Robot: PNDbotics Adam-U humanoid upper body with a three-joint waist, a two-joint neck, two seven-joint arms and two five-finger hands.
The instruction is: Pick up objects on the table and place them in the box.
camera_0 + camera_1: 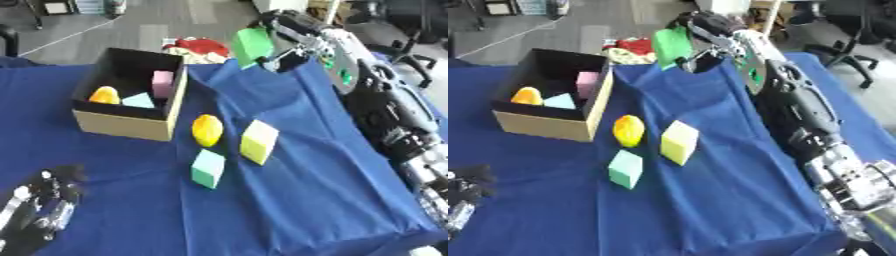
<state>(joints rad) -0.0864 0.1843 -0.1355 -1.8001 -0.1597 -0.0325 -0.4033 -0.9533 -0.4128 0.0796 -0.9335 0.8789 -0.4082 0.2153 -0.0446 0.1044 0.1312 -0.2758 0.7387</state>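
My right hand [284,30] is raised over the table's far edge, shut on a green block [253,44]. The cardboard box [122,125] with a black inside stands at the left and holds an orange piece [104,95], a light blue piece [138,100] and a pink block [163,83]. On the blue cloth in front of the box lie a yellow-orange rounded object [207,130], a pale yellow block [258,142] and a mint green block [208,169]. My left hand [39,210] is held above the table at the bottom left, fingers relaxed.
The blue cloth [306,200] covers the table and is creased toward the right edge. A red and white thing [199,49] lies on the floor beyond the far edge. Office chairs [842,30] stand at the back right.
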